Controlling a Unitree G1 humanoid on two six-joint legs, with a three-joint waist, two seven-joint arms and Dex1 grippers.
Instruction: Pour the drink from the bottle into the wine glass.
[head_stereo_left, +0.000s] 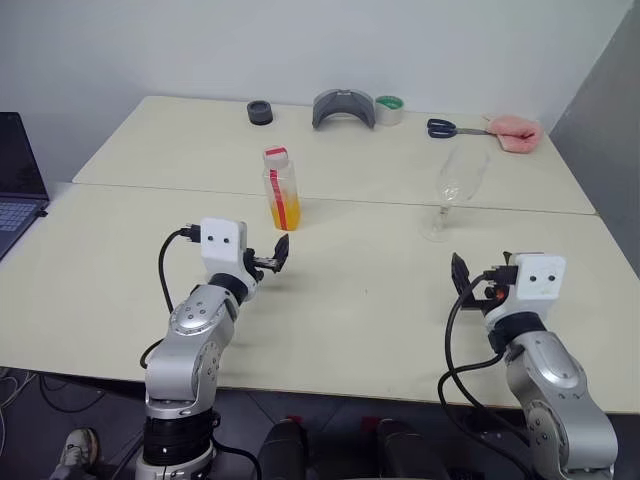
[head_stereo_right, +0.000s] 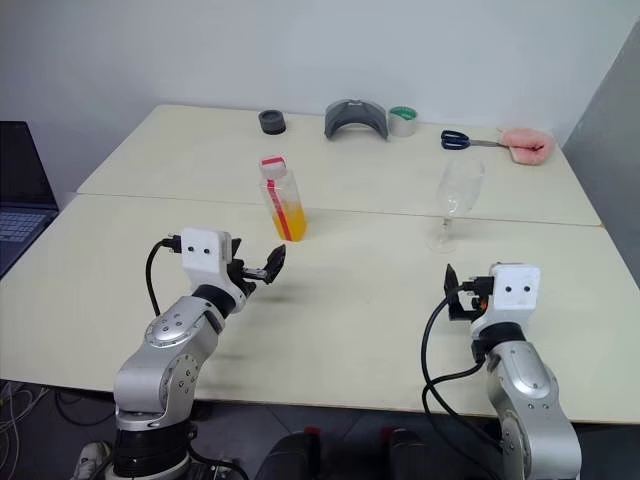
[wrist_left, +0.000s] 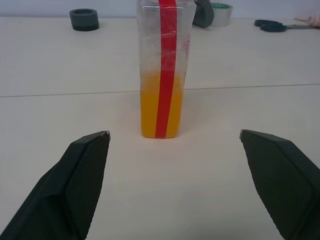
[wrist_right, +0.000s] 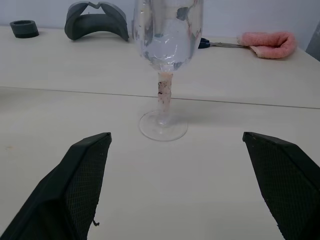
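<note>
The bottle (head_stereo_left: 281, 190) stands upright on the table (head_stereo_left: 360, 300), capped in white and pink, with a red stripe down its side. The orange drink (wrist_left: 160, 107) fills its lower half. My left gripper (head_stereo_left: 277, 254) is open, level, a short way in front of the bottle with nothing between its fingers (wrist_left: 85, 170). The empty wine glass (head_stereo_left: 455, 185) stands upright to the right. My right gripper (head_stereo_left: 470, 280) is open a little in front of it, and the wrist view shows the glass's stem and foot (wrist_right: 164, 125) centred beyond the gap.
At the back of the table lie a black ring (head_stereo_left: 260, 112), a grey curved piece (head_stereo_left: 343, 108), a tape roll (head_stereo_left: 388, 110), scissors (head_stereo_left: 445, 128) and a pink cloth (head_stereo_left: 515, 132). A laptop (head_stereo_left: 15, 185) sits at the far left.
</note>
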